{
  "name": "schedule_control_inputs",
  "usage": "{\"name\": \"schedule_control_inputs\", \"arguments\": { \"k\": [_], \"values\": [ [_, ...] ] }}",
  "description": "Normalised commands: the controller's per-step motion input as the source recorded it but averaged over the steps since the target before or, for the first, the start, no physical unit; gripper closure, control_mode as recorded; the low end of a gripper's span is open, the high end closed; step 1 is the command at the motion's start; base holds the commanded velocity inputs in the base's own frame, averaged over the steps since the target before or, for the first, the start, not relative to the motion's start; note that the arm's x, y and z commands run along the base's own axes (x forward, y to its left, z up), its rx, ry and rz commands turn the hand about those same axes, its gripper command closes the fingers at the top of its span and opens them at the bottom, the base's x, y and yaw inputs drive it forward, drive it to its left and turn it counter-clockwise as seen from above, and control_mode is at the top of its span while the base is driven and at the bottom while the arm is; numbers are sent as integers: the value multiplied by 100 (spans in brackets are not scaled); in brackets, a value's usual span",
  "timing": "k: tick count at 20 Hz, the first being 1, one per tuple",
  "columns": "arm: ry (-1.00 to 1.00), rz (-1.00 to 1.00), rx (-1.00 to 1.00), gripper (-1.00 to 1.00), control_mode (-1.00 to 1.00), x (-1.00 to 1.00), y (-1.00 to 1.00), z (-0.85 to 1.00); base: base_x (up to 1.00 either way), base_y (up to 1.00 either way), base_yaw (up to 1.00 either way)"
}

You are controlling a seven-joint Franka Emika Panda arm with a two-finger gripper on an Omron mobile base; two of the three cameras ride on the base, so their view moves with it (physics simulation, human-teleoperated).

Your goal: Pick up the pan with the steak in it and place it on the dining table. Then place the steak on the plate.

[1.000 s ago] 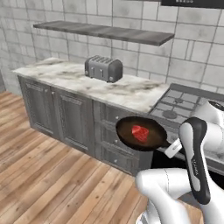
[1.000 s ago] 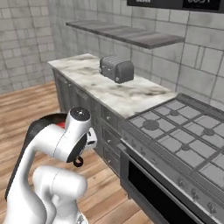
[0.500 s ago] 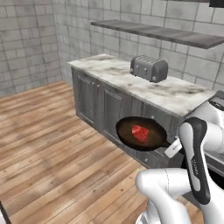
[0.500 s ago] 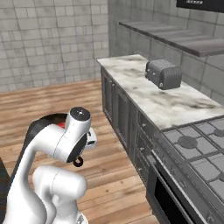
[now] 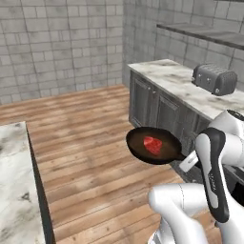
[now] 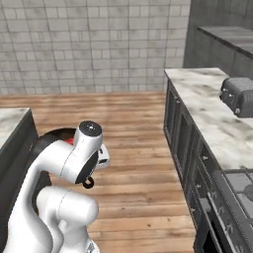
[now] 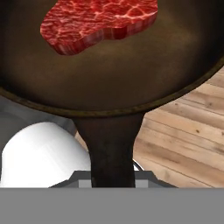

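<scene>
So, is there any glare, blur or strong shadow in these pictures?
Left base view: even, flat light, no glare on the round black frying pan. Hand view: sharp on the red raw steak, the pan's dark brown inside shades softly. Right base view: the grey toaster looks slightly soft.

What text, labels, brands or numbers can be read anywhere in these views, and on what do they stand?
Only the faint brand name FRANKA on the robot arm in the left base view: no other readable text, label, brand, number or sign appears in any view.
The toaster carries no visible marking.
The pan, held by its handle, and the steak in it show no print.
The wall tiles, the cabinets and the marble tops are plain.
</scene>
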Motion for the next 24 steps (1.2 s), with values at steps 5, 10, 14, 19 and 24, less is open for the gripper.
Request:
{"name": "schedule_control_inputs", "arguments": {
  "k": [5,10,14,19,24],
  "values": [
    [0,0,0,100,100,0,0,0,0,0,50],
    [0,0,0,100,100,0,0,0,-3,0,48],
    [0,0,0,100,100,0,0,0,-2,-5,10],
    [0,0,0,100,100,0,0,0,56,-3,0],
    [0,0,0,100,100,0,0,0,100,-11,1]
  ]
}}
